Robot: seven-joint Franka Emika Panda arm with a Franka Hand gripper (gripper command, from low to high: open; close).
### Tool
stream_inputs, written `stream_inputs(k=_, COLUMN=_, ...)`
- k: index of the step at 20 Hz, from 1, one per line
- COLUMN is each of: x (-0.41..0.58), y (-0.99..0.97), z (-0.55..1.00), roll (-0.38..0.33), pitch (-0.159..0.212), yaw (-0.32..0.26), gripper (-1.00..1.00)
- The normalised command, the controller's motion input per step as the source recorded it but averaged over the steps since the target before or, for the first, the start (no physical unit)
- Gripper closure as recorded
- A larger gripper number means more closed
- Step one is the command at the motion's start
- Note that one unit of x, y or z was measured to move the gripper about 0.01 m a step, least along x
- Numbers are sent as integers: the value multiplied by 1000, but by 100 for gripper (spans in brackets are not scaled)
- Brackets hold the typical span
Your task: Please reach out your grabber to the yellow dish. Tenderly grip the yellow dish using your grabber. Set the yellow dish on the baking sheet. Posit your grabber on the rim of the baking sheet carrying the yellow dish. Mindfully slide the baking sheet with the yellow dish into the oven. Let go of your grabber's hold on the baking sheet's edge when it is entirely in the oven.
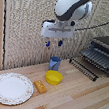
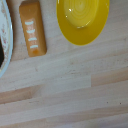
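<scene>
The yellow dish (image 1: 53, 77) sits on the wooden table, in front of a blue cup. It also shows in the wrist view (image 2: 82, 19), empty and upright. My grabber (image 1: 54, 42) hangs well above the dish and cup, its blue-tipped fingers apart and holding nothing. The fingers do not show in the wrist view. The oven (image 1: 107, 52) stands at the exterior view's right with its door down. The baking sheet (image 1: 99, 59) sticks out of its opening over the door.
A blue cup (image 1: 54, 63) stands just behind the dish. An orange-yellow block (image 1: 40, 86) lies beside the dish, also in the wrist view (image 2: 33, 28). A large patterned white plate (image 1: 11, 88) lies at the exterior view's left, its rim in the wrist view (image 2: 5, 45).
</scene>
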Motion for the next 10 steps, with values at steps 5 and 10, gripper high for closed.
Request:
stream_inputs(k=5, x=-260, y=-560, z=-357, roll=26, pitch=16, yaw=-93, gripper=-100)
stream_inputs(k=10, x=-171, y=-518, z=-367, roll=19, pitch=8, yaw=-126, gripper=-100)
